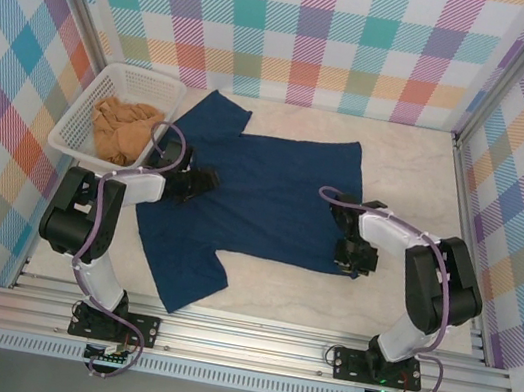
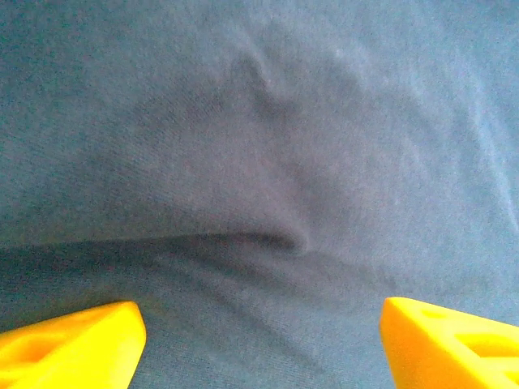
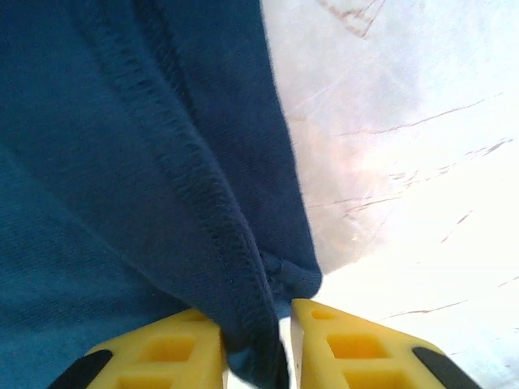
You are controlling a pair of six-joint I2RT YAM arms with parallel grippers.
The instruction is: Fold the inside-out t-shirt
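Left arm: your left arm rises from its base, bends at the elbow and runs its forearm low and inward. The left claw (image 1: 200, 182) points down over the inside-out t-shirt (image 1: 273, 193). In the left wrist view the left claw (image 2: 261, 314) stands wide, its yellow fingers (image 2: 73, 344) well apart at the lower corners. Navy cloth (image 2: 259, 121) lies under and ahead of them. A shallow curved crease (image 2: 243, 239) sits just ahead of the gap between the fingers. Whether the tips touch the cloth cannot be told.

Right arm: your right arm is folded sharply at the elbow on the outer side, with the forearm reaching inward and the wrist tipped down. The right claw (image 1: 353, 261) sits at the shirt's hem corner on the arm's own side. In the right wrist view the right claw (image 3: 256, 318) is narrow and pinches the stitched hem (image 3: 203, 194) between its yellow fingers (image 3: 349, 348). The shirt spreads ahead and to the left of this claw, and bare pale table (image 3: 405, 162) lies to its right.

Task item: the shirt lies spread flat on the table (image 1: 408, 171) between the two claws, one sleeve beyond the left claw and one nearer than it.

Other: a white basket (image 1: 94, 93) holding a tan garment (image 1: 121, 129) stands beyond and outward of the left claw, just beside the far sleeve.
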